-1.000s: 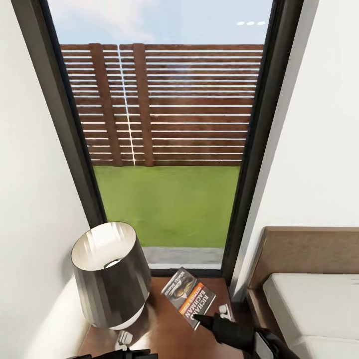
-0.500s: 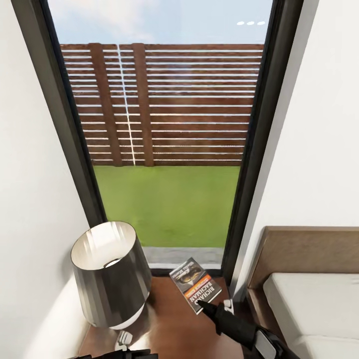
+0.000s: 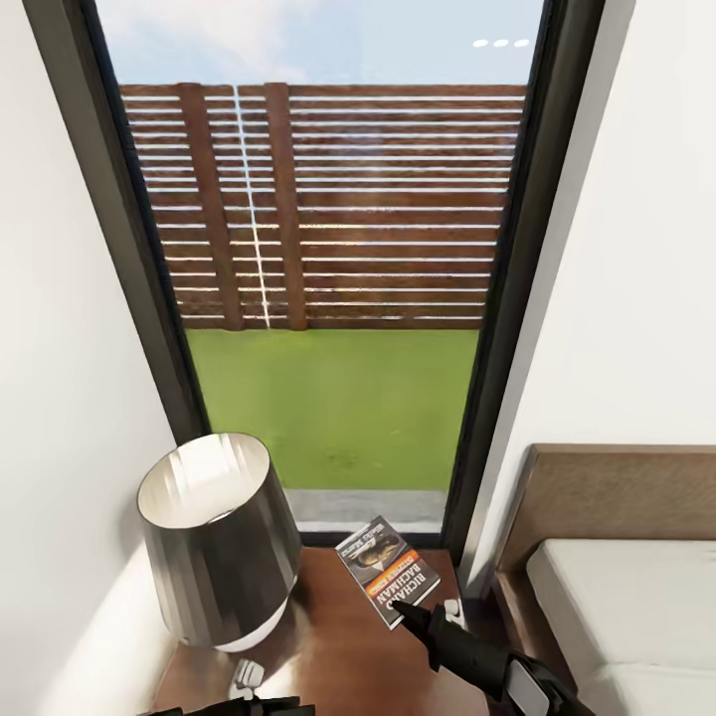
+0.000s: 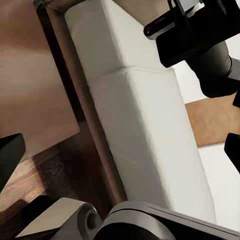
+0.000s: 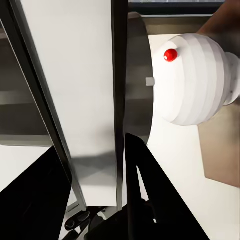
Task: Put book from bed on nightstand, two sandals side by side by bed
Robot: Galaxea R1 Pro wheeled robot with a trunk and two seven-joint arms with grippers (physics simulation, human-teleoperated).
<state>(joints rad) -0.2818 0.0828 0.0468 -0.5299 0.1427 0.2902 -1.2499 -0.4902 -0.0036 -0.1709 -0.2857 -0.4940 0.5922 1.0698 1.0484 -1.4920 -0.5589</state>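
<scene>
The book (image 3: 386, 569), grey-white with an orange band, stands tilted over the back right of the dark-brown nightstand (image 3: 333, 651), below the window. My right gripper (image 3: 406, 607) is shut on its near edge. In the right wrist view the book (image 5: 85, 100) runs edge-on between the two black fingers (image 5: 150, 195). My left gripper (image 3: 246, 681) sits low at the nightstand's front edge; its black fingers (image 4: 9, 157) stand wide apart and open with nothing between them. The bed (image 3: 622, 607), with a light mattress and a brown headboard, is at the right. The sandals are out of view.
A lamp with a dark metallic shade (image 3: 217, 542) takes up the nightstand's left half; its white ribbed base (image 5: 192, 82) carries a red button. A tall dark-framed window (image 3: 338, 298) faces me. White walls close in left and right.
My right gripper has carried the book away from me and slightly right, toward the back of the nightstand by the window. The head view has shifted a little.
</scene>
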